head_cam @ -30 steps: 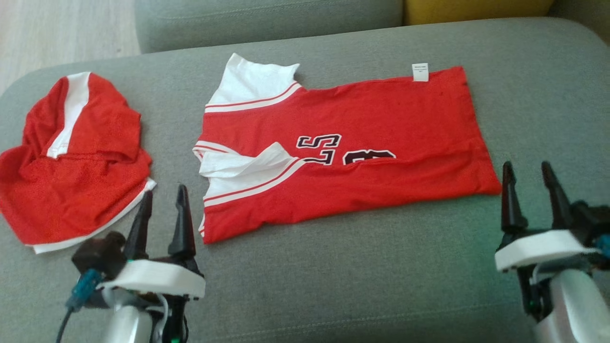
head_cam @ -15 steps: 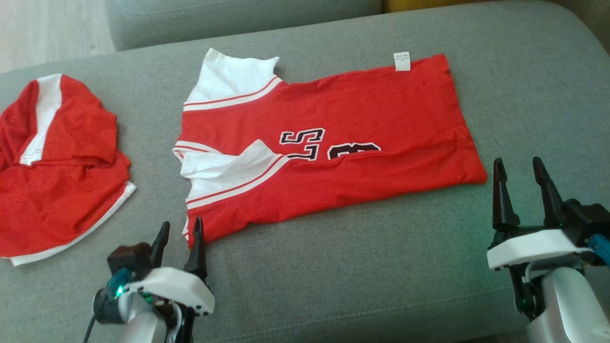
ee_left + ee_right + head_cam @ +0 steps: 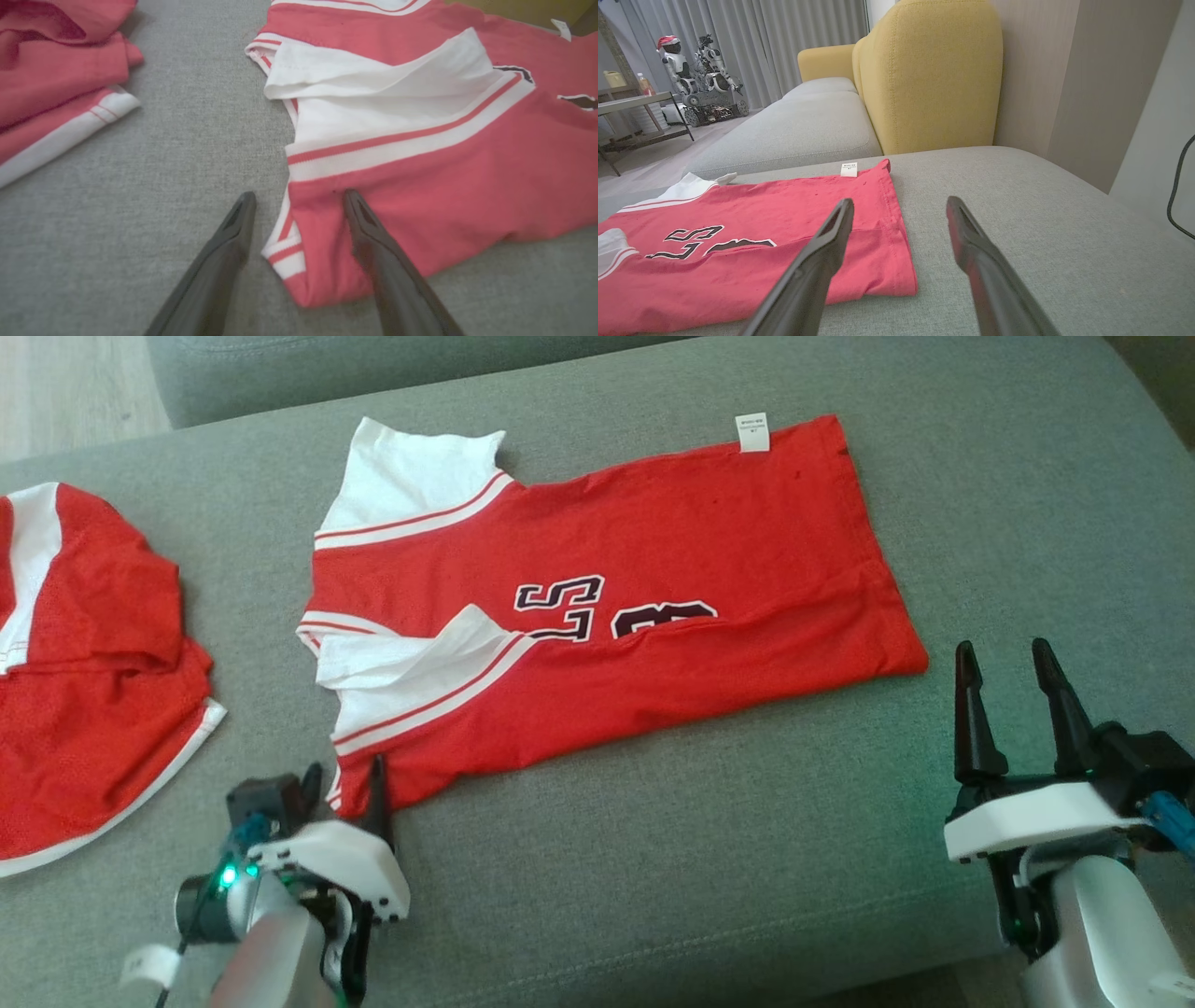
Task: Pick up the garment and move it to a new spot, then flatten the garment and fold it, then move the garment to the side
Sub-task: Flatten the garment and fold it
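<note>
In the head view, a red jersey (image 3: 653,588) lies spread on the grey sofa cushion (image 3: 653,896). Its long axis runs left to right, with the white sleeves toward the left and the hem toward the right. The left pincer (image 3: 345,775) is at the near-left corner and the right pincer (image 3: 1001,653) stands a little off the near-right hem corner, not touching it. The left arm is therefore the nearer one. I count 2 red garments; the second garment (image 3: 84,691) is bunched well to the left. In the left wrist view, the left pincer (image 3: 299,196) is spread wide and holds nothing. The jersey's striped corner lies between its 2 fingers, and the right finger sits over the red cloth, though I cannot tell whether it presses on it. In the right wrist view, the right pincer (image 3: 900,203) is also wide and empty. The hem edge runs between its fingers and bare cushion lies ahead. 1 white label (image 3: 848,169) marks the far hem corner, and a yellow chair back (image 3: 929,74) rises behind.
</note>
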